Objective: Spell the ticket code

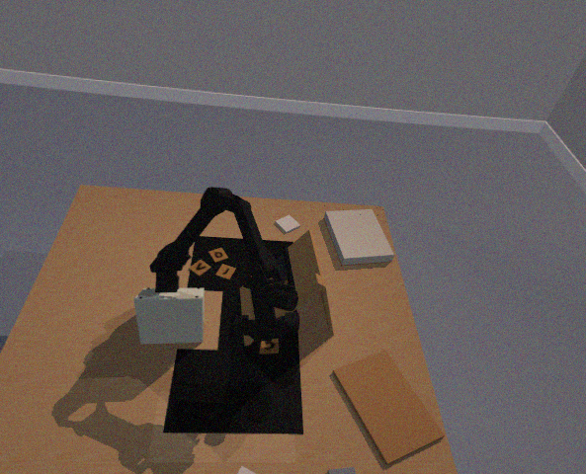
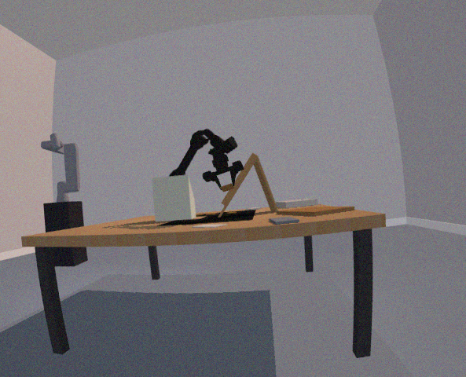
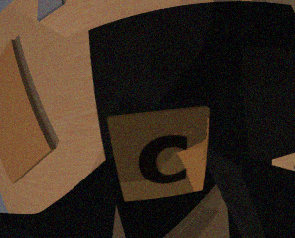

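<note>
My gripper (image 2: 227,186) is shut on the C tile (image 1: 269,347) (image 2: 225,188) (image 3: 162,159), a square wooden tile held in the air above the black mat (image 1: 231,403) (image 2: 247,214). Its letter faces the wrist camera. Three more tiles lie loose at the mat's far end in the top view: an O tile (image 1: 218,250), a V tile (image 1: 199,272) and a J tile (image 1: 225,276). A tan A-shaped stand (image 2: 265,182) rises behind the gripper in the exterior view. The arm hides much of it in the top view. The letter rail and the ticket's code cannot be made out.
A pale upright box (image 1: 170,320) (image 2: 171,199) stands by the arm's base. A brown slab (image 1: 387,408) (image 2: 322,210) (image 3: 15,119), a white box (image 1: 359,237) and a small white block (image 1: 287,223) lie around the mat. A blue-grey slab (image 2: 284,221) lies near the counter's edge.
</note>
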Action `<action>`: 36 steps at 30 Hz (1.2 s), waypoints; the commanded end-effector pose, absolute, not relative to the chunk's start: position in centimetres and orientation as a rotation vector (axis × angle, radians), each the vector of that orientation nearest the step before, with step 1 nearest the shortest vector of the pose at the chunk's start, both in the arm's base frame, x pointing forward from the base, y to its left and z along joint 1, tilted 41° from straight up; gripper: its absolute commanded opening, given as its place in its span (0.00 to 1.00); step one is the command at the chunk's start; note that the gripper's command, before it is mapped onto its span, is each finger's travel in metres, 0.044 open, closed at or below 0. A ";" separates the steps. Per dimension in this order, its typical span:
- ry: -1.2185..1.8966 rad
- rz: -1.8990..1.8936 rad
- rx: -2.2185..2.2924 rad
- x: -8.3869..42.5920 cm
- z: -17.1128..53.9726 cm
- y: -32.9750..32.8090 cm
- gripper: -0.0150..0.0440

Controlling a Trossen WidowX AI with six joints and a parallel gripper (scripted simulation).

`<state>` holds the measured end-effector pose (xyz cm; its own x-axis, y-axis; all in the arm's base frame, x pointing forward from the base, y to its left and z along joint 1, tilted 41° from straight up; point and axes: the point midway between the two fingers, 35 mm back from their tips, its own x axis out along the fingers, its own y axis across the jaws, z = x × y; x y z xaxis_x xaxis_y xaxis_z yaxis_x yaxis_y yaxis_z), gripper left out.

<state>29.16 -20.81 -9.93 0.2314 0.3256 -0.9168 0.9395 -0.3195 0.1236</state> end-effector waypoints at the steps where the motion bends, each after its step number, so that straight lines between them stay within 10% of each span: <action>1: 1.120 -1.093 1.763 29.2 -8.7 -21.3 0.25; 36: 0.781 -0.921 1.430 31.2 4.0 -21.9 0.25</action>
